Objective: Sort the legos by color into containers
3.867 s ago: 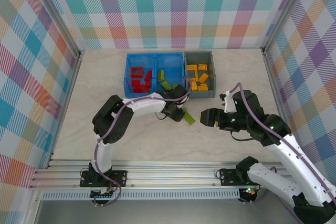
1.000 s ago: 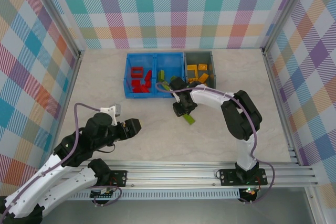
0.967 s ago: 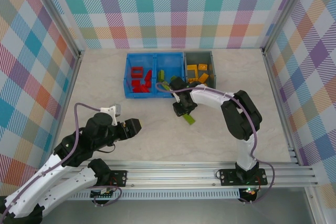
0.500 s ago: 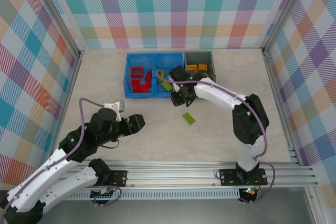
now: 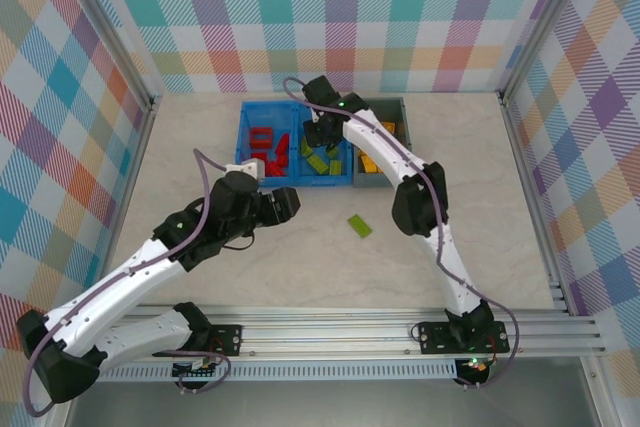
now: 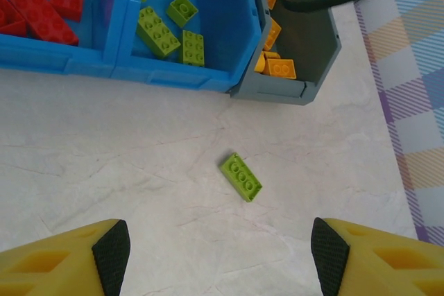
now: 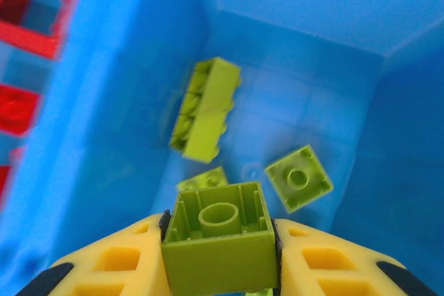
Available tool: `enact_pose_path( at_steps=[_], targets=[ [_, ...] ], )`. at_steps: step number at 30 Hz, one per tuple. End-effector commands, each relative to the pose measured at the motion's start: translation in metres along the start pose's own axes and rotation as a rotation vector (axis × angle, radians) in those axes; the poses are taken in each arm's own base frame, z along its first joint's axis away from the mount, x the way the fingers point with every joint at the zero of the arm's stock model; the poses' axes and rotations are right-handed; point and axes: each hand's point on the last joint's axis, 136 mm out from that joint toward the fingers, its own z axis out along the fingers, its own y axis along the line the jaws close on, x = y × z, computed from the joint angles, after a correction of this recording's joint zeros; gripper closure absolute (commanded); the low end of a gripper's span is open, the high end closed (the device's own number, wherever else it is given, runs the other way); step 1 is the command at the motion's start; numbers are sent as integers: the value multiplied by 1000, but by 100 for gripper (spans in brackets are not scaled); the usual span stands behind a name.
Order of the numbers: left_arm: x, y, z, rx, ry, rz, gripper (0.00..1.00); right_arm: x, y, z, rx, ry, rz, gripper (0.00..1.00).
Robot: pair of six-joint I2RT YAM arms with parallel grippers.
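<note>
Table (image 5: 200, 147) is walled by plaid panels. Blue bin (image 6: 69, 64), with two compartments, is set at the far middle. Red bricks (image 5: 265, 152) are held in its left compartment, lime bricks (image 6: 159, 31) in its right. Dark grey bin (image 6: 316, 39) is butted against its right side and yellow-orange bricks (image 6: 277, 67) are held in it. Left gripper (image 6: 220, 254) is held over bare table, fingers spread wide, nothing between them. Right gripper (image 7: 220, 261) is poised over the lime compartment, a pinched lime brick (image 7: 220, 230) clamped between its fingers. One loose lime brick (image 6: 241, 177) is seen flat on the table, near the bins' front walls.
</note>
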Motion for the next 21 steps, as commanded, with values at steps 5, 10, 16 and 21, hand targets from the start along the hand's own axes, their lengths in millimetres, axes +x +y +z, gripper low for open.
enact_pose_path(
  at_steps=[5, 10, 16, 21],
  targets=[
    [-21, -19, 0, 55, -61, 17, 29, -2, -9, 25, 13, 12, -85, 63],
    [-17, -16, -1, 54, -52, 14, 29, 0, -8, 26, 9, 17, -89, 48],
    [-16, -15, -5, 59, -50, 6, 29, -15, 5, -9, -12, -38, -94, 41],
    [-15, -12, -11, 58, -53, 1, 29, -28, 14, -64, -13, -106, -84, 47]
  ],
)
